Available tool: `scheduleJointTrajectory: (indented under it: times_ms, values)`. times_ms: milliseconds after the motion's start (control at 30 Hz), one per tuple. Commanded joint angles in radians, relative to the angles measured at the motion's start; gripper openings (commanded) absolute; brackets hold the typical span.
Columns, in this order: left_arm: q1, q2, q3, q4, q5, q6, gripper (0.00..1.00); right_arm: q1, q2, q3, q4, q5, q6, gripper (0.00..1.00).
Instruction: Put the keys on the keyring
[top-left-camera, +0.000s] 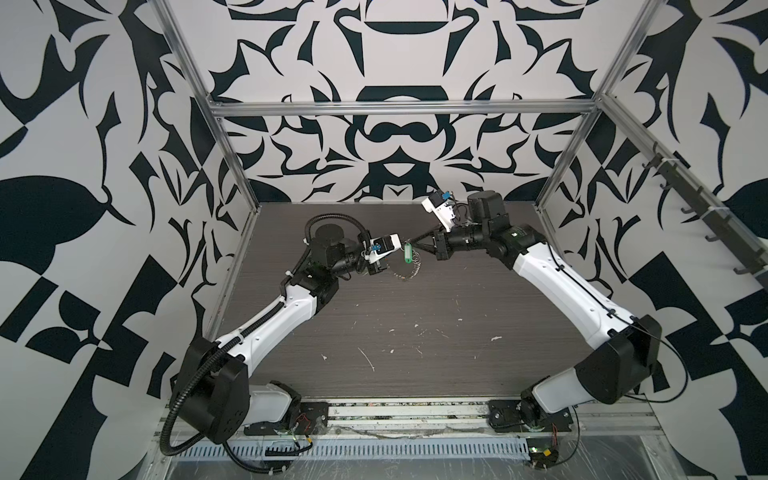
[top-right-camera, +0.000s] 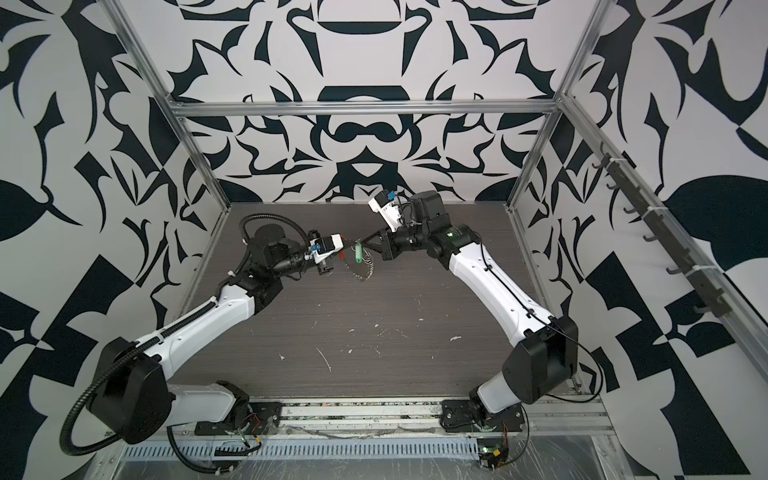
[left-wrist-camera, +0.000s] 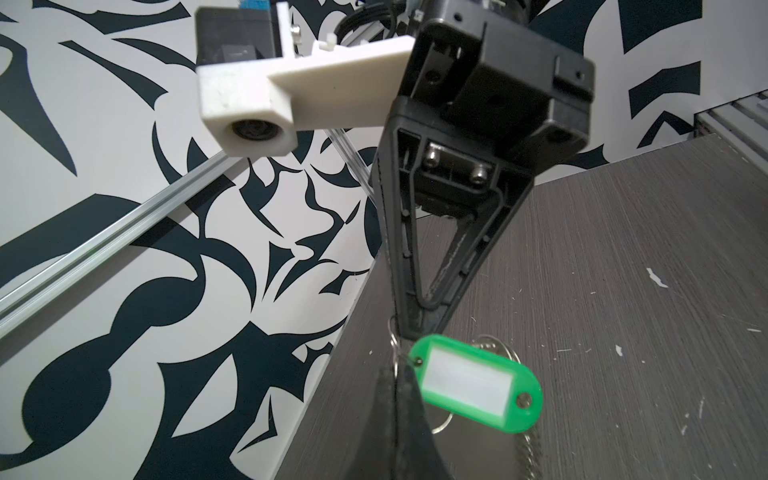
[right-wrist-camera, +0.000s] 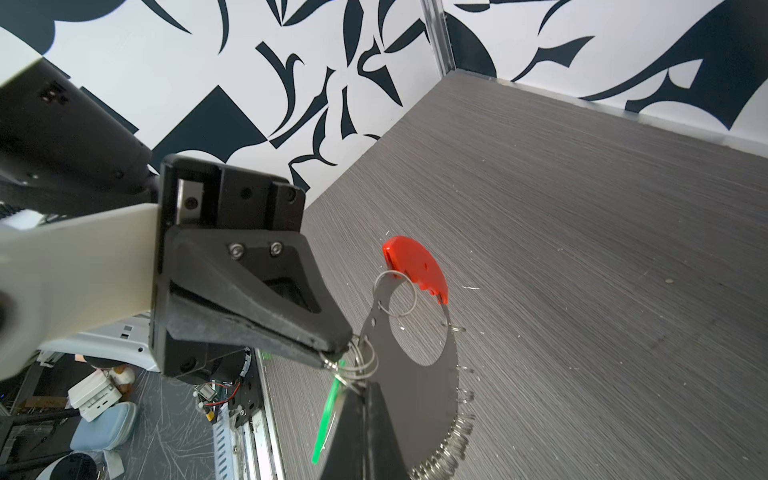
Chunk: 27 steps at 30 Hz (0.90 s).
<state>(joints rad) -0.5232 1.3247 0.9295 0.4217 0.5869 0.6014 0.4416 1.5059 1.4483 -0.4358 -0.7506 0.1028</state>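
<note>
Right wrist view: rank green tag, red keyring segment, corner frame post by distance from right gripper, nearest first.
1. Green tag: hanging right beside the right gripper.
2. Red keyring segment: far end of the keyring.
3. Corner frame post: farthest, at the table corner.

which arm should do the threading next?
Right, probably. The right gripper is shut on the small ring by the green tag, beside the keyring edge; the left gripper looks shut on the keyring, steadying it.
</note>
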Motion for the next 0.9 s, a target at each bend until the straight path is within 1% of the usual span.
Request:
scheduleJointTrajectory:
  times_ms: [0,167,467,700,800,867]
  values:
    - [-0.004,-0.075,0.012,0.082,0.067,-0.011,0.00,-0.058,-0.016,-0.023,-0.014,0.134,0.011,0.00]
    - [-0.003,-0.076,0.012,0.088,0.068,-0.024,0.00,-0.063,-0.030,-0.031,-0.020,0.148,0.005,0.00]
    - [-0.003,-0.067,0.023,0.097,0.080,-0.048,0.00,-0.063,-0.053,-0.027,-0.050,0.208,-0.021,0.00]
    - [-0.004,-0.059,0.029,0.098,0.085,-0.059,0.00,-0.063,-0.063,-0.029,-0.038,0.182,-0.009,0.00]
    - [-0.003,-0.058,0.035,0.098,0.099,-0.091,0.00,-0.063,-0.075,-0.034,-0.026,0.190,-0.006,0.00]
    - [-0.003,-0.058,0.048,0.097,0.114,-0.136,0.00,-0.063,-0.080,-0.043,-0.020,0.229,-0.003,0.00]
